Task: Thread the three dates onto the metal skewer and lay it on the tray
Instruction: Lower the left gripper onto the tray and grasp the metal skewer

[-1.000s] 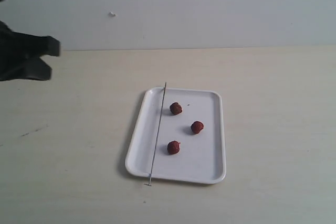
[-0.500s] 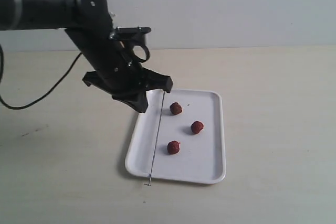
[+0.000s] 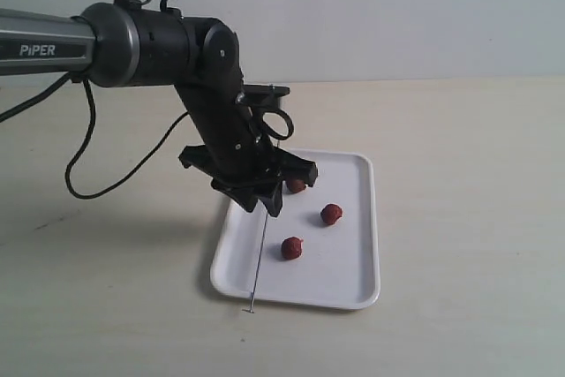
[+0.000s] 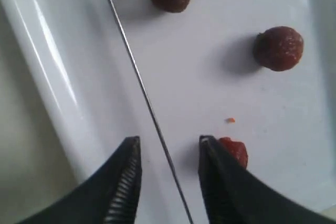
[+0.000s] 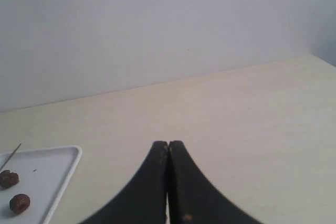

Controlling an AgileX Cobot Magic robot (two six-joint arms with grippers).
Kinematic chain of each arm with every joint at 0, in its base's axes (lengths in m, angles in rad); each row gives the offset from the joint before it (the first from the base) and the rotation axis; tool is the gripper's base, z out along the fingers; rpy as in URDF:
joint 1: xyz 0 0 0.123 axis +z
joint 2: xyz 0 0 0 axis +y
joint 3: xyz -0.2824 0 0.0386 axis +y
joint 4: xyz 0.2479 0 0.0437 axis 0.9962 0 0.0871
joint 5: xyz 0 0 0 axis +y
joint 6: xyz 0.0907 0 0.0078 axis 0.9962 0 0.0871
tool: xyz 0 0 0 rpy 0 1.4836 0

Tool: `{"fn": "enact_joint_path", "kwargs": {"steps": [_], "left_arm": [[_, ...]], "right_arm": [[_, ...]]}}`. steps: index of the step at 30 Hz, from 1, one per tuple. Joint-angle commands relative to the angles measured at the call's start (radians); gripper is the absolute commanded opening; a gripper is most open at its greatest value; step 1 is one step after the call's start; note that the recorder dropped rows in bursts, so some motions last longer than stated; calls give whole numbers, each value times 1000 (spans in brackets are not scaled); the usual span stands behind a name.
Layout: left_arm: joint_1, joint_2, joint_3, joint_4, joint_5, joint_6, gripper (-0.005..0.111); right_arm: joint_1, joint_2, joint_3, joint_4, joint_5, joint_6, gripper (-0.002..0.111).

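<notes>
Straddling the metal skewer (image 4: 142,85) on the tray (image 3: 353,280), the left gripper (image 4: 169,138) is partly open; the right gripper (image 5: 168,142) is pressed closed.

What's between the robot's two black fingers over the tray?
The thin grey metal skewer runs between the open black fingers of the left gripper, on the flat white plastic tray. The left wrist view shows it.

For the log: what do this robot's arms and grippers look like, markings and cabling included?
The left arm is black with a silver-grey tube lettered PIPER in white; a black cable loops off it. The left gripper has black tapering fingers with ribbed inner pads. The right gripper is black, smooth and curved.
</notes>
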Motion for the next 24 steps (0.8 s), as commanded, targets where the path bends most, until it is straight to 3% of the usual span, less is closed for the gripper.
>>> {"fn": "enact_joint_path", "kwargs": {"steps": [1,24], "left_arm": [[-3,25,-8,2,-14,-7,38],[-3,79,-8,4,-54,-52,38]], "right_arm": [[-7,-6,5,-8,-6,-5,0],[-7,-6,5,-8,-6,-5,0]]}}
